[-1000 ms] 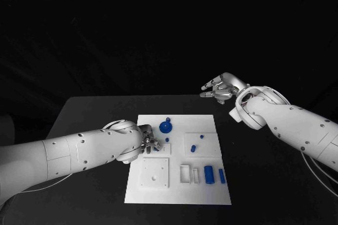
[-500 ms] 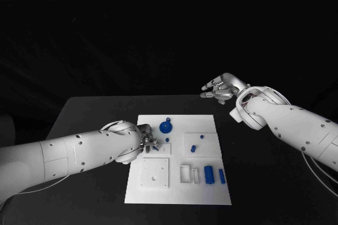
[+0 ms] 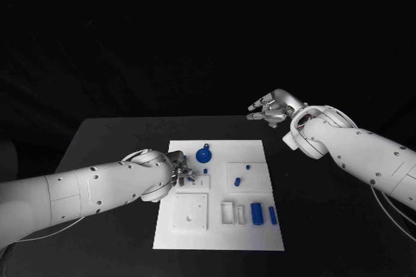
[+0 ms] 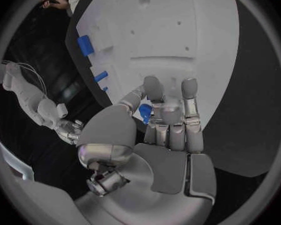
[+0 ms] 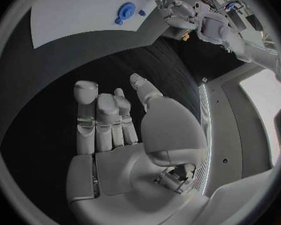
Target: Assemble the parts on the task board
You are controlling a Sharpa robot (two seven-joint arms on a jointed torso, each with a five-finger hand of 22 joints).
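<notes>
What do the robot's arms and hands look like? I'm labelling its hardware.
Both arms are smooth white shells dotted with small dark screw holes. The left hand and right hand are silver metal with grey padded fingers and rounded fingertips. Thin pale cables trail under the right arm near its elbow.

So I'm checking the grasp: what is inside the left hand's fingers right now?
A small blue part sits pinched in the left hand, over the white task board. The fingers cover most of it, so its shape cannot be told.
</notes>
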